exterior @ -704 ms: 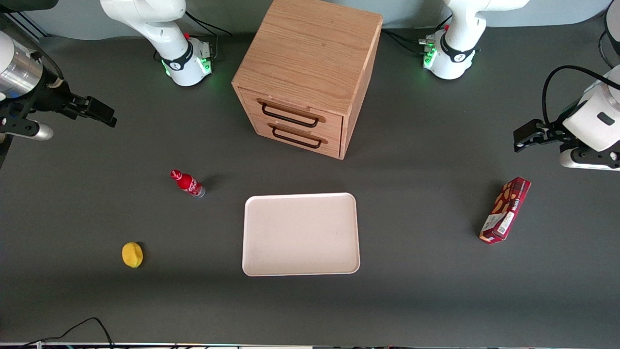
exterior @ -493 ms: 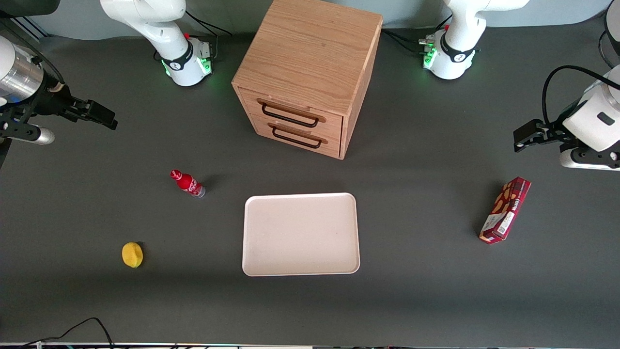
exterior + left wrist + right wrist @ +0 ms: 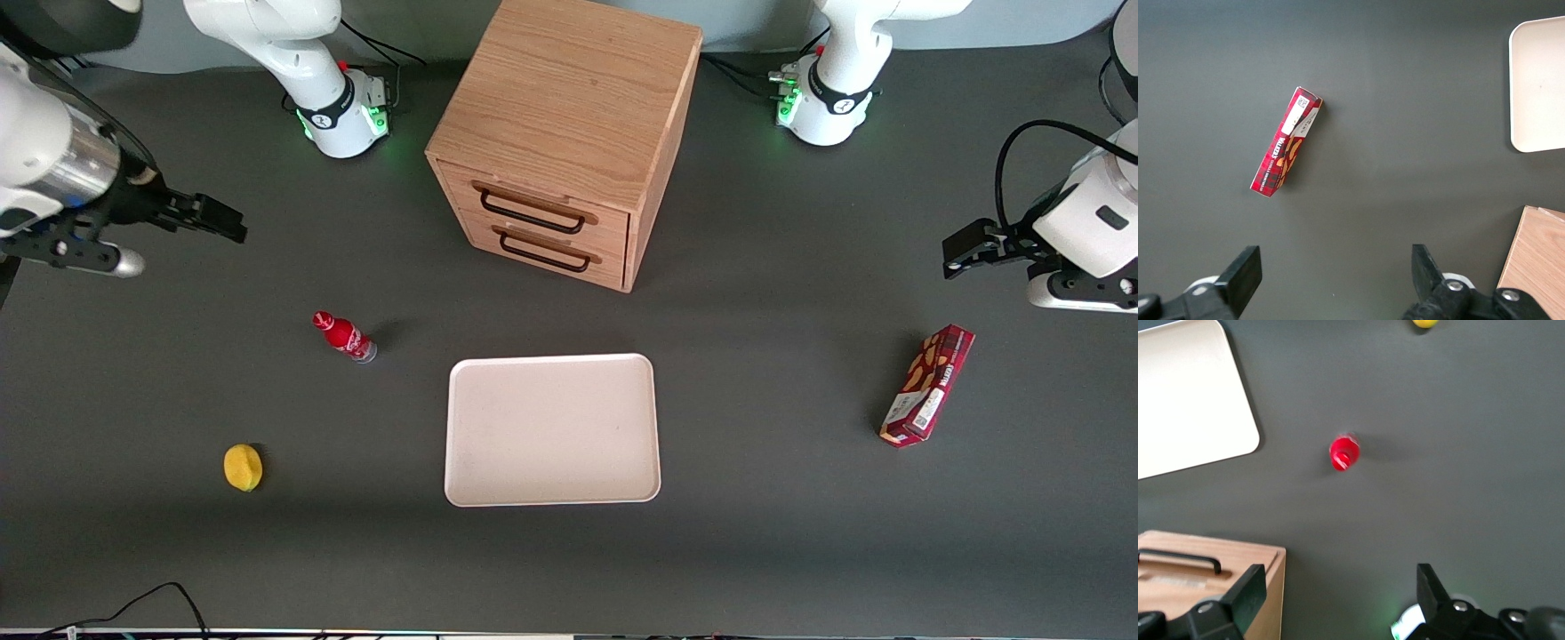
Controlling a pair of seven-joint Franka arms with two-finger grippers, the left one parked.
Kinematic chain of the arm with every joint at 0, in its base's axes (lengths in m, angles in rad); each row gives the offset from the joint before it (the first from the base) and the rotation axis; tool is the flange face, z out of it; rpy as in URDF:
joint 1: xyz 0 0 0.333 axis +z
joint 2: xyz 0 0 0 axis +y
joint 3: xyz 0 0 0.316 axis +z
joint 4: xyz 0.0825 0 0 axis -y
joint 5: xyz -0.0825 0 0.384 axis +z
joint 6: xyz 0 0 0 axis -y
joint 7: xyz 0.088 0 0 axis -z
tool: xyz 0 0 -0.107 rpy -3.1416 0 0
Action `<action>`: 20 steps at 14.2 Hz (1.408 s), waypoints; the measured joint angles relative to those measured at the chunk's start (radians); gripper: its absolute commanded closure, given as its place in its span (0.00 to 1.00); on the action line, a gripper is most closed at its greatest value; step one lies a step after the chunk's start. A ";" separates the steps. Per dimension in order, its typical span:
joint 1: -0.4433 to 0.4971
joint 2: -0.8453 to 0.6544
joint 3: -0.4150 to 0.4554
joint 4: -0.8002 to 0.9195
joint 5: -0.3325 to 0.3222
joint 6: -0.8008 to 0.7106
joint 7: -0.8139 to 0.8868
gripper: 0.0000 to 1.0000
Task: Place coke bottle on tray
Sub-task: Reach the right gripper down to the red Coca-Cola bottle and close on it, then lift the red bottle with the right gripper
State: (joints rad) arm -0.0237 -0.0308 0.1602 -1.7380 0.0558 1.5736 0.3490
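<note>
The end effector is hanging above the counter out at the working arm's end, fingers spread wide and gripping nothing. The wrist view shows the two dark fingers parted with bare counter between them.

The coke bottle is standing upright on the counter, cap up, so its long axis is running vertical; from the wrist camera I'm looking almost straight down on the red cap. It is sitting nearer the front camera than the end effector and a bit further in toward the middle of the counter, well apart from the fingers. That's the gap the coming move, as I judge it, has to close.

The tray is lying flat and bare near the bottle, nearer the middle, in front of the wooden drawer cabinet. A lemon is sitting nearer the camera, clear of the likely path. The working arm is much the nearer one.
</note>
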 measured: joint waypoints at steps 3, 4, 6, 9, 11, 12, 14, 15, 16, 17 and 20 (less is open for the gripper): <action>0.007 0.036 0.006 -0.248 0.001 0.328 0.000 0.00; 0.008 0.053 0.006 -0.320 0.001 0.430 0.000 0.00; 0.010 0.092 0.008 -0.416 0.001 0.579 0.000 0.00; 0.012 0.133 0.011 -0.467 0.001 0.691 0.000 0.50; 0.012 0.138 0.012 -0.478 0.001 0.706 0.000 1.00; 0.012 0.138 0.012 -0.481 0.001 0.706 0.000 1.00; 0.012 0.137 0.016 -0.485 0.001 0.707 0.000 1.00; 0.013 0.136 0.019 -0.485 0.001 0.707 0.000 1.00; 0.013 0.135 0.019 -0.485 -0.001 0.707 0.000 1.00; 0.014 0.133 0.019 -0.485 -0.001 0.707 0.000 1.00; 0.016 0.105 0.020 -0.455 -0.017 0.640 0.000 1.00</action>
State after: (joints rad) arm -0.0079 0.0742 0.1805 -2.1931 0.0393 2.2133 0.3490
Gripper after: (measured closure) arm 0.683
